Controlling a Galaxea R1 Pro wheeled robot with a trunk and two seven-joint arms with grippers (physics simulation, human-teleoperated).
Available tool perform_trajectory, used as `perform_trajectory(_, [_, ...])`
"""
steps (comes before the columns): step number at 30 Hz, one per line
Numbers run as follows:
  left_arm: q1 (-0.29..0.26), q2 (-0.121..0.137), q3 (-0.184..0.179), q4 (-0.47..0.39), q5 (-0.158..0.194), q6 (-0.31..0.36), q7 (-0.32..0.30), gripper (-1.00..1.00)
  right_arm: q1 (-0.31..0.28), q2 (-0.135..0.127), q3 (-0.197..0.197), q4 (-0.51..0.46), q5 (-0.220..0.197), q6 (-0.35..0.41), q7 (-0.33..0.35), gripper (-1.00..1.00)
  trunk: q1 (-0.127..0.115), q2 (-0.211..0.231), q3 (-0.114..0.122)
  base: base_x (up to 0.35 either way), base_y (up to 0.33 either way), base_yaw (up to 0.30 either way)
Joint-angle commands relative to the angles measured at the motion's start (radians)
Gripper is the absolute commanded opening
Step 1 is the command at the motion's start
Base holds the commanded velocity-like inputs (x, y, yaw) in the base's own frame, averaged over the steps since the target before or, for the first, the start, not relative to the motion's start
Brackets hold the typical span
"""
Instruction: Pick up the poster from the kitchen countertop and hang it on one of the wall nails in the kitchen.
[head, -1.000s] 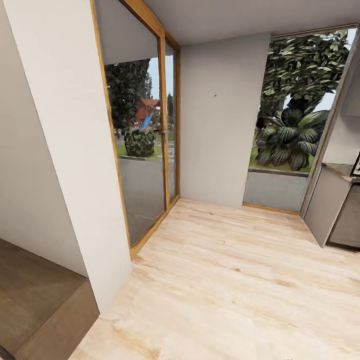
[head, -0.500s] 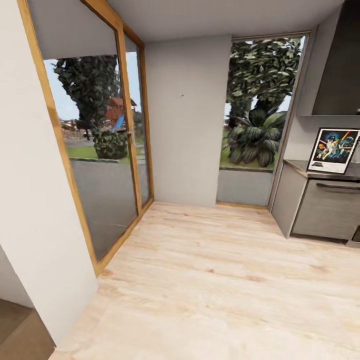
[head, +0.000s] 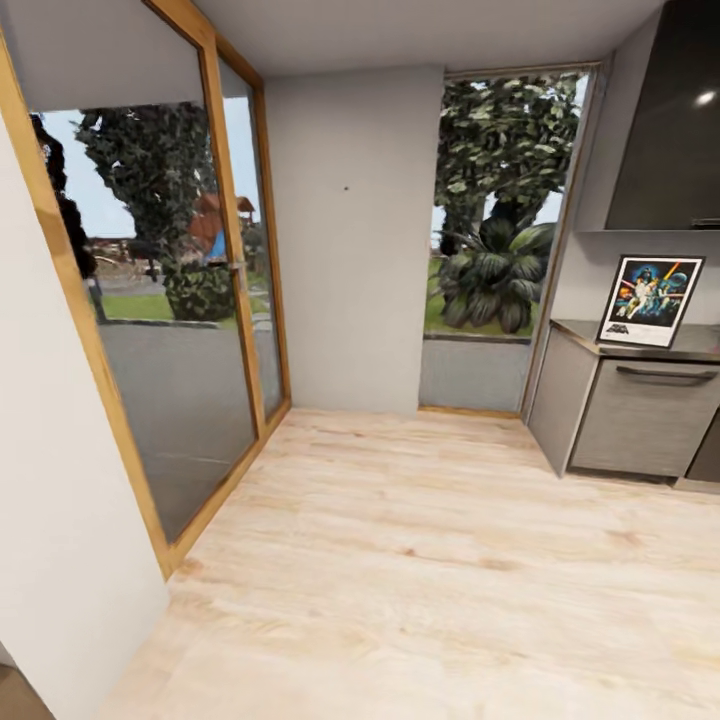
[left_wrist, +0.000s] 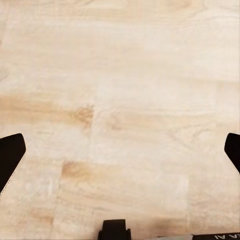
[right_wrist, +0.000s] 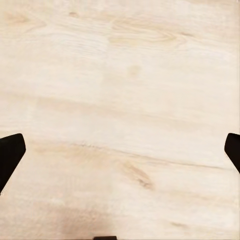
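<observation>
Two wide-spread, empty end effectors, left (left_wrist: 120, 155) and right (right_wrist: 120, 152), over pale grainy wood floor (head: 450, 560); framed rectangular poster (head: 650, 300) upright on brushed-metal countertop (head: 700, 350).

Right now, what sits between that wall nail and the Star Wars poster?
In the head view, a tall window showing garden plants separates the wall nail from the poster on the kitchen countertop.

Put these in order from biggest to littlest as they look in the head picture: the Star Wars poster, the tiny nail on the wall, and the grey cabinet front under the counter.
1. Cabinet front, biggest.
2. Poster, smaller; it stands just as far away, so that ranking is fair.
3. Wall nail, just a dot on the grey wall.
</observation>
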Motion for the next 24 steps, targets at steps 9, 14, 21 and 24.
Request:
perform_trajectory(9, [0.0, 0.0, 0.001, -0.001, -0.007, -0.002, 0.0, 1.0, 0.0, -0.001, 0.0, 0.001, -0.002, -0.003, -0.001, 1.0, 0.001, 0.0, -0.001, 0.336, 0.0, -0.006])
perform_trajectory(14, [0.0, 0.0, 0.001, -0.001, -0.007, -0.002, -0.001, 1.0, 0.0, -0.001, 0.0, 0.001, -0.002, -0.003, 0.0, 1.0, 0.001, 0.0, -0.001, 0.339, 0.0, -0.183])
perform_trajectory(21, [0.0, 0.0, 0.001, -0.001, -0.007, -0.002, -0.001, 1.0, 0.0, -0.002, 0.0, 0.001, -0.002, -0.003, 0.0, 1.0, 0.001, 0.0, -0.001, 0.339, 0.0, -0.286])
perform_trajectory(24, [0.0, 0.0, 0.001, -0.001, -0.007, -0.002, -0.001, 1.0, 0.0, -0.002, 0.0, 0.001, -0.002, -0.003, 0.0, 1.0, 0.001, 0.0, -0.001, 0.339, 0.0, -0.298])
